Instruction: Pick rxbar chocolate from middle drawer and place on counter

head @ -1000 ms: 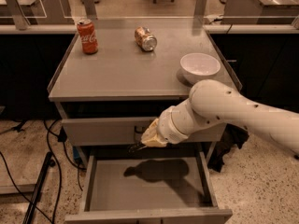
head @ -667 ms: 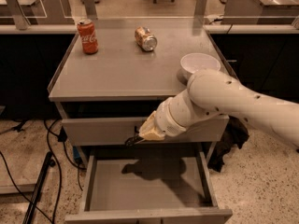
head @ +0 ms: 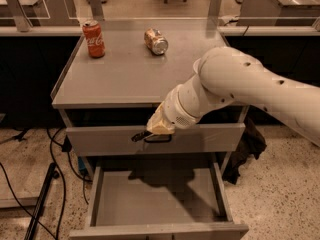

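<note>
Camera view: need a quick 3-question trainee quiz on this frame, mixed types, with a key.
1. True or false: the red cola can stands upright on the counter.
2. Fill in: the tan dented can lies on its ____.
3. Multiple choice: the middle drawer is pulled open. The gripper is A) down on the drawer's floor, B) above it, at the drawer front by the dark handle, C) over the tan dented can.

Key: 1 true; 2 side; 3 B.
</note>
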`<state>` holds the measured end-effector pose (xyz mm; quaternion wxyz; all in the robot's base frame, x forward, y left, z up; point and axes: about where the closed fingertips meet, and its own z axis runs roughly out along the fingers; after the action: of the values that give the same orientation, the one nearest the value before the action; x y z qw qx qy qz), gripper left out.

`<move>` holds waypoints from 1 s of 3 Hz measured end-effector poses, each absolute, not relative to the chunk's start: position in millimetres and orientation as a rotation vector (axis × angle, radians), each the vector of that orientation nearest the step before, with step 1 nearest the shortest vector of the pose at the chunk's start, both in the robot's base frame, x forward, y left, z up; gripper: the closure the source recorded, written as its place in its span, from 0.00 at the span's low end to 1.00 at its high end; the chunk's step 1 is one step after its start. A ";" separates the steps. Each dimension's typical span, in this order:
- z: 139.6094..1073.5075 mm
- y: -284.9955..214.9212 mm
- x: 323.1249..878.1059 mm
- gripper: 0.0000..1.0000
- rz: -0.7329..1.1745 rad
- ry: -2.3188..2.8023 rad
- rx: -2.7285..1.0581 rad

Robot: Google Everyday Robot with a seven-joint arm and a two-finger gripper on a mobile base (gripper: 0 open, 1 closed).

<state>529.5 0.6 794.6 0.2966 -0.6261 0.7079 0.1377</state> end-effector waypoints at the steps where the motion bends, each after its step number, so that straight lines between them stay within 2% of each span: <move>1: 821.1 4.2 535.9 1.00 0.334 1.879 -1.674; 3: 873.0 13.8 557.4 1.00 0.246 1.866 -1.721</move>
<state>557.4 13.8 873.0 0.2914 -0.6454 0.7000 0.0922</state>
